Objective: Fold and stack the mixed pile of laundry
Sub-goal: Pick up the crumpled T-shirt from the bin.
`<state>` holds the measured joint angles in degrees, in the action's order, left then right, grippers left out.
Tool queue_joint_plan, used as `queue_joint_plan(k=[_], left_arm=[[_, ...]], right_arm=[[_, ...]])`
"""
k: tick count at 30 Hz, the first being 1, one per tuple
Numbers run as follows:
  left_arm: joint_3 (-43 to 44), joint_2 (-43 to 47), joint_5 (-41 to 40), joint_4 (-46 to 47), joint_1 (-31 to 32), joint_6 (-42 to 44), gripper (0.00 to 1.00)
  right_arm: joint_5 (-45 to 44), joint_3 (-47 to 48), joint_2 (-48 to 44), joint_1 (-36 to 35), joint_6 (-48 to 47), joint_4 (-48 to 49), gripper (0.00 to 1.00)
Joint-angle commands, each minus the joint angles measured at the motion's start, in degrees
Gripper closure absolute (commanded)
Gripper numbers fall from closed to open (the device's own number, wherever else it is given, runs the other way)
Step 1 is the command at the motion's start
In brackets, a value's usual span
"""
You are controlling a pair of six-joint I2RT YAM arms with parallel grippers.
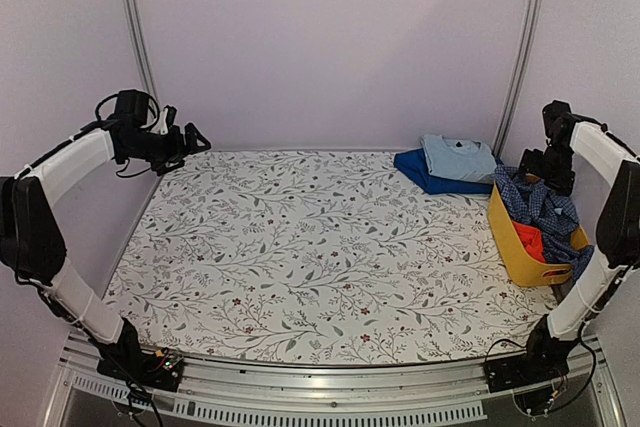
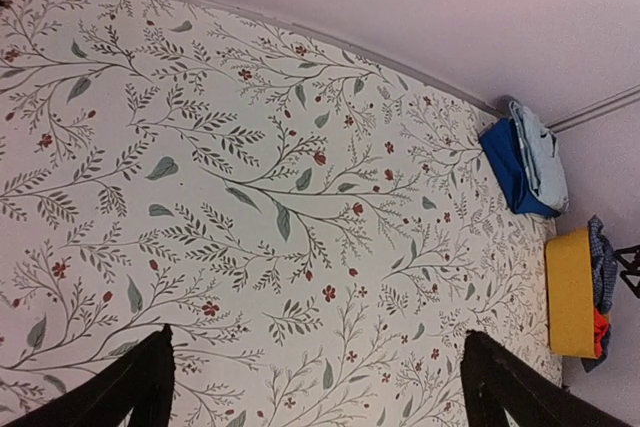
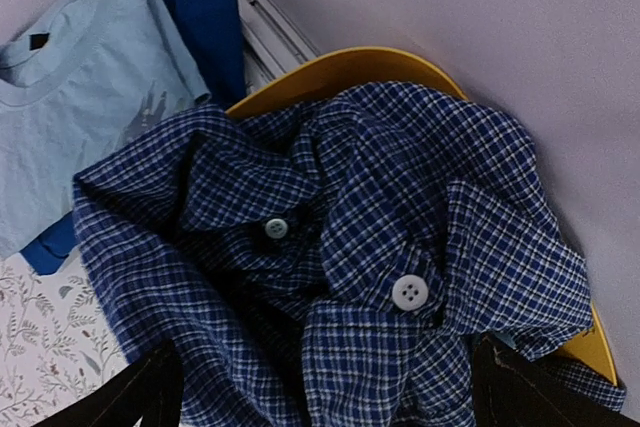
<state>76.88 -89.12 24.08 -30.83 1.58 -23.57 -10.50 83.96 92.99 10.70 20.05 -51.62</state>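
Evidently the job is partly done. At the far right corner of the counter (image 1: 300,247) a folded light blue t-shirt (image 1: 458,157) lies on top of a folded darker blue garment (image 1: 425,175), forming a stack of two. What is left of the mixed laundry pile sits in the yellow basket (image 1: 512,245) at the counter's right edge. A crumpled blue checked shirt (image 3: 380,247) spills over the rim, with a red-orange cloth (image 1: 530,240) beside it. Whether more garments lie underneath cannot be told from these views.

The right gripper (image 3: 330,387) hangs just above the checked shirt, jaws spread wide and holding nothing. The left gripper (image 1: 188,139) is raised over the far left corner, equally wide and empty. The shirt looks like the next piece to lift out, fold and stack, followed by the red-orange cloth.
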Motion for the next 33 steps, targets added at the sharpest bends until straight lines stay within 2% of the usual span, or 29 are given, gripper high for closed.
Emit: queue_joint_plan(k=[1,7,9,11,14,15,25,33], left_arm=[[-0.7,-0.5,-0.7,-0.5,-0.3,1.2,0.0],[0.5,-0.7,-1.3,-1.0,-0.4,1.2,0.0],[0.7,-0.8,-1.2,-1.0,-0.4,1.1,0.0],[0.8,-0.8,-1.3,-1.0,-0.3,1.2,0.0],[1.0,-1.0,-1.5,-1.2,-0.4,1.2,0.0],[1.1,-0.9,-1.5,-1.2,-0.4,1.0,0.0],[0.8,-1.1,-0.8,0.6,-0.4,-0.4,0.0],[1.6,-1.8,0.2,1.3,-0.4,-1.7,0.0]], right_arm=[[-10.8,0.9,5.8,0.2,-3.6,-3.4,0.01],[-11.0,0.1,11.0,0.3,-6.3,-2.0,0.02],[-8.7,0.2,11.3,0.3,-6.7,-1.4,0.13],[-5.8,0.4,11.1,0.5,-7.0,-0.6,0.41],[1.4,3.5,10.4,1.1,-6.4,-1.8,0.95],[3.0,4.8,9.9,1.1,-6.1,-2.1,1.0],[12.0,26.1,0.3,1.1,-7.3,-5.3,1.0],[21.5,31.0,-9.0,1.1,-4.8,5.6,1.0]])
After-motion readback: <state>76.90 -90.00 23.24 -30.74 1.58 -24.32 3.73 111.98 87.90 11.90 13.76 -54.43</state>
